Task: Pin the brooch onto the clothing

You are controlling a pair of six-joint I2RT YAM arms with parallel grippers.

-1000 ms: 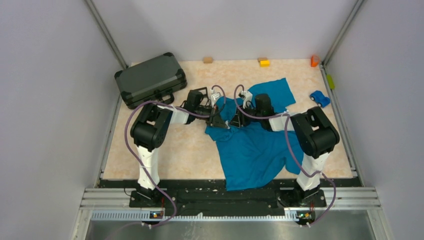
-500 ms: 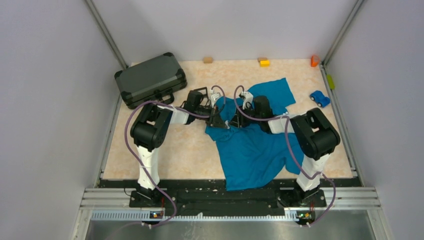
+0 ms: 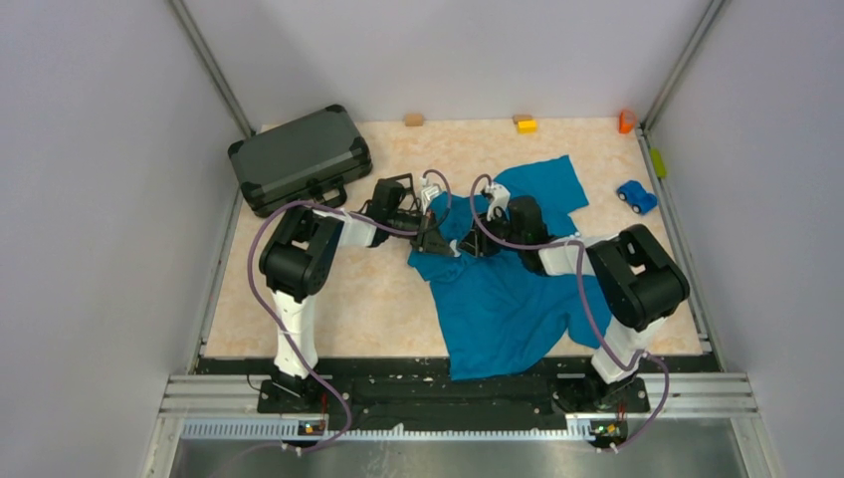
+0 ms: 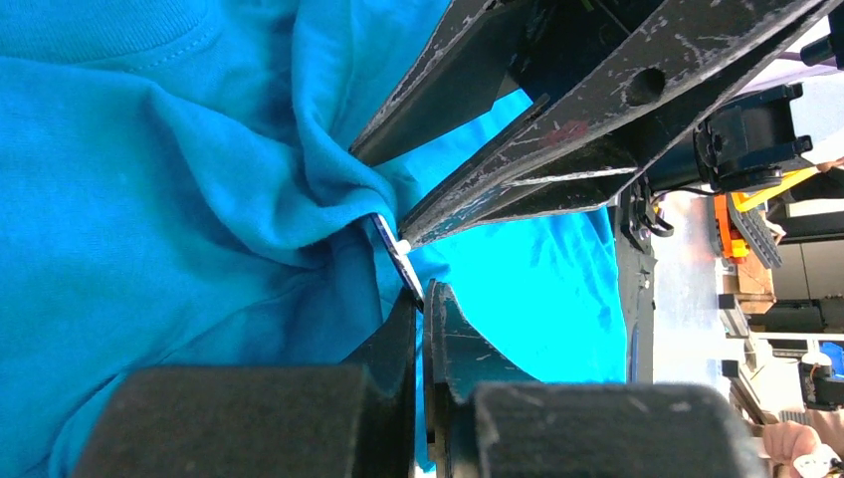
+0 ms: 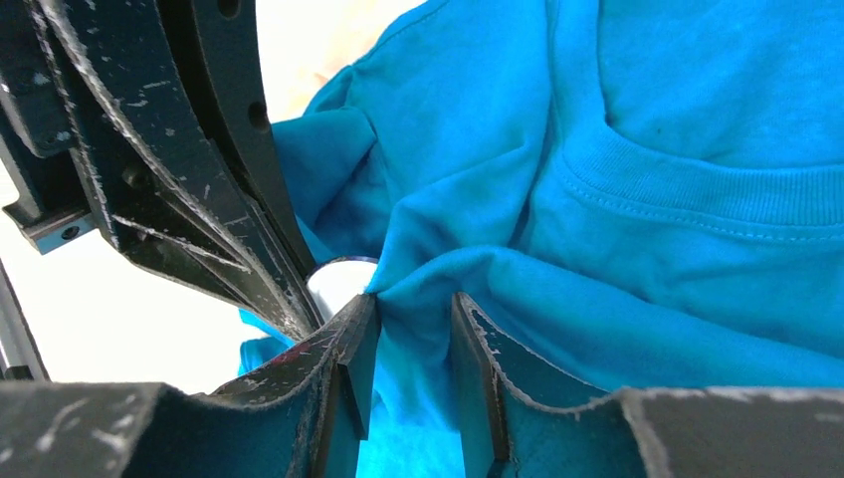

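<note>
The teal-blue T-shirt [image 3: 508, 299] lies crumpled on the table's middle and right. Both grippers meet over its upper left part near the collar [image 5: 697, 189]. My left gripper [image 3: 436, 239] is shut on the brooch [image 4: 398, 261], a thin dark disc seen edge-on and pressed against a bunched fold of the shirt [image 4: 199, 199]. In the right wrist view the brooch [image 5: 338, 284] shows a pale face with a dark rim, just behind the fold. My right gripper [image 3: 470, 239] is partly open around that fold [image 5: 418, 329], its fingers [image 4: 557, 110] almost touching the brooch.
A dark grey hard case [image 3: 299, 157] stands at the back left. A bright blue toy car [image 3: 636, 195] sits at the right. A tan block [image 3: 413, 119], a yellow block [image 3: 526, 123] and an orange piece [image 3: 626, 120] lie along the back edge.
My right arm's elbow has swung outward to the right and its wrist has shifted slightly. My left arm and the shirt have stayed in place.
</note>
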